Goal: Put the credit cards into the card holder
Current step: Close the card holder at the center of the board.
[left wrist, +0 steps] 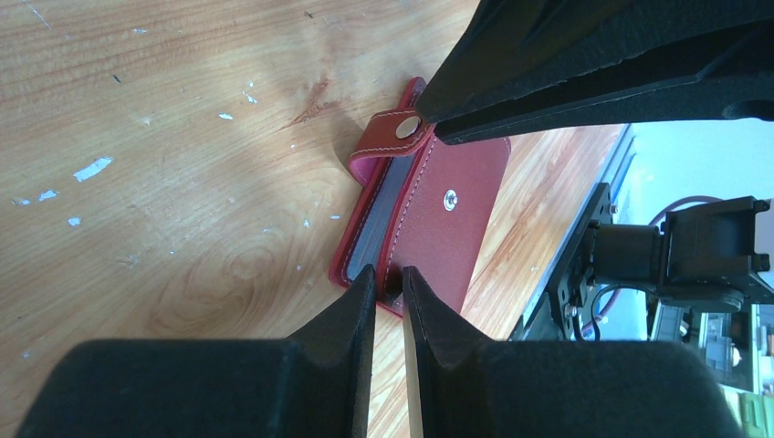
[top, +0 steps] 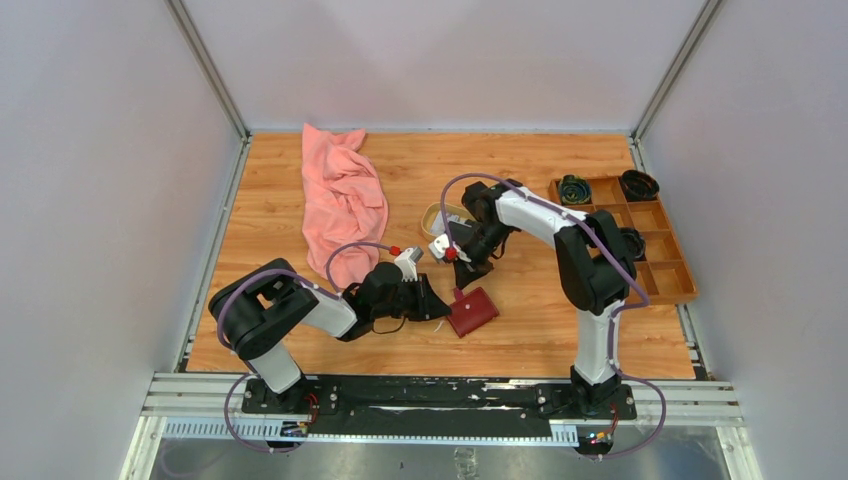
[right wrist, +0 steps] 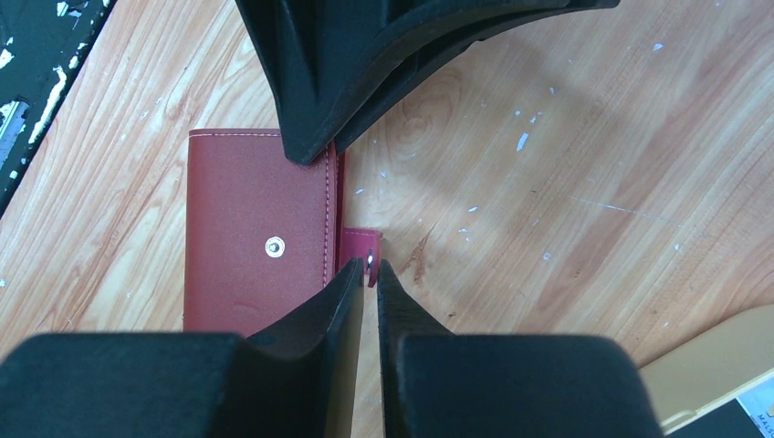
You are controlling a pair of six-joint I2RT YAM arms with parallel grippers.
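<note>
**Card holder unsnapped, both end effectors at it**

The card holder (left wrist: 447, 237) lies flat on the tabletop (left wrist: 183, 137), between the two arms and in the near half. Its cover is folded over. The strap (left wrist: 388, 137) curls free at one end, with its cap apart from the stud (left wrist: 449, 194) on the cover. So the holder is unfastened but not spread open. Grey inner leaves show along its side.

The left end effector (left wrist: 408, 199) comes in low from the side with its jaws nearly closed on the holder. Both fingertips sit at one corner of the cover. That grip looks meant to steady the holder.

The right end effector (right wrist: 338, 212) hangs just above the strap side, its jaws also nearly closed. Both tips are at the strap, probably placed to catch the free edge and lift it.

Neither end effector carries any of the credit cards. The tan dish (right wrist: 721, 365) near the right end effector shows a pale printed corner inside, and I cannot tell whether that is a card. The task looks early, since the holder has to be opened first. A pink cloth (top: 340, 195) and a wooden tray (top: 665, 280) lie well apart, one to each side.
</note>
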